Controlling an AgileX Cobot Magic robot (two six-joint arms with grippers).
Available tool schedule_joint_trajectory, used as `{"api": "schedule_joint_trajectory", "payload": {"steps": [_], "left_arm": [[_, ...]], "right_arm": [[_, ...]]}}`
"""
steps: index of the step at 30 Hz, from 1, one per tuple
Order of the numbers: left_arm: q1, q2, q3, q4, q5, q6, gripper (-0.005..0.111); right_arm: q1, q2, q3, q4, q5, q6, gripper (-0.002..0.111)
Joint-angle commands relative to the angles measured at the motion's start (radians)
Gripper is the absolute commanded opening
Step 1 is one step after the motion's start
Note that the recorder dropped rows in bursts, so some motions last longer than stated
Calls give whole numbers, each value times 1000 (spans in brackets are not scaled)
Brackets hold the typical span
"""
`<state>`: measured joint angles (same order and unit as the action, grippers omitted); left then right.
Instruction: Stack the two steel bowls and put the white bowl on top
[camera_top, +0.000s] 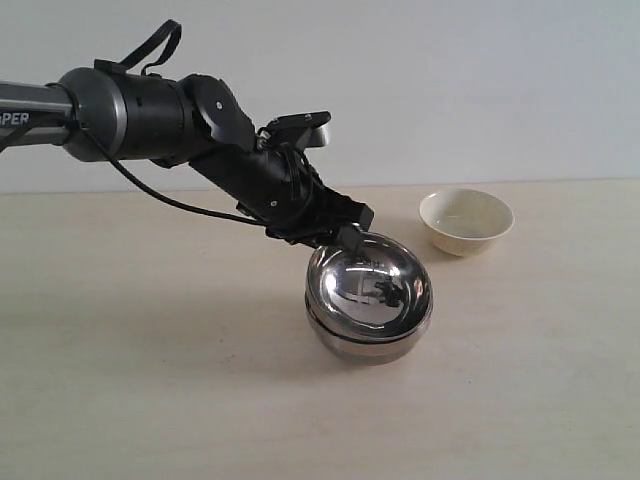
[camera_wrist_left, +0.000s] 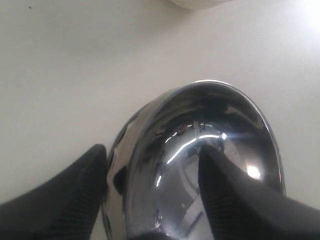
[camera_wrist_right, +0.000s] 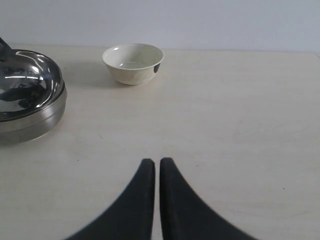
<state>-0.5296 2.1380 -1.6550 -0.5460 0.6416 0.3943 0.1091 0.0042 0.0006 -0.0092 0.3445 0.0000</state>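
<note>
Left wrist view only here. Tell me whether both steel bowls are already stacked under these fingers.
Observer: Yes. The steel bowls sit nested, one inside the other, on the table.
Operator: Give me the white bowl's spot.
Observer: The white bowl stands upright on the table, apart from the stack, behind and to the right of it in the exterior view.
Operator: Report the right gripper.
Observer: The right gripper is shut, holding nothing.
</note>
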Motion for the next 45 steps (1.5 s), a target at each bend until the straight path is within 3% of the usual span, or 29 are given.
{"api": "schedule_joint_trajectory", "payload": {"steps": [1, 4, 10, 24, 30, 32, 36, 40, 45], "left_arm": [[1, -12, -3, 8, -1, 63, 51], [1, -14, -3, 10, 6, 100, 42], [1, -14, -3, 37, -31, 100, 4], [1, -25, -2, 38, -76, 137, 4], [-3, -24, -2, 45, -64, 149, 28], [-7, -21, 7, 33, -67, 149, 30], [-6, -18, 53, 30, -126, 149, 22], [-9, -18, 87, 30, -207, 161, 4], [-15, -18, 96, 30, -259, 175, 4]], "right_arm": [[3, -4, -1, -1, -4, 0, 1], [3, -4, -1, -1, -4, 0, 1], [3, -4, -1, -1, -4, 0, 1], [3, -4, -1, -1, -4, 0, 1], [3, -4, -1, -1, -4, 0, 1], [3, -4, -1, -1, -4, 0, 1], [3, -4, -1, -1, -4, 0, 1], [3, -4, -1, -1, -4, 0, 1], [3, -4, -1, -1, -4, 0, 1]]}}
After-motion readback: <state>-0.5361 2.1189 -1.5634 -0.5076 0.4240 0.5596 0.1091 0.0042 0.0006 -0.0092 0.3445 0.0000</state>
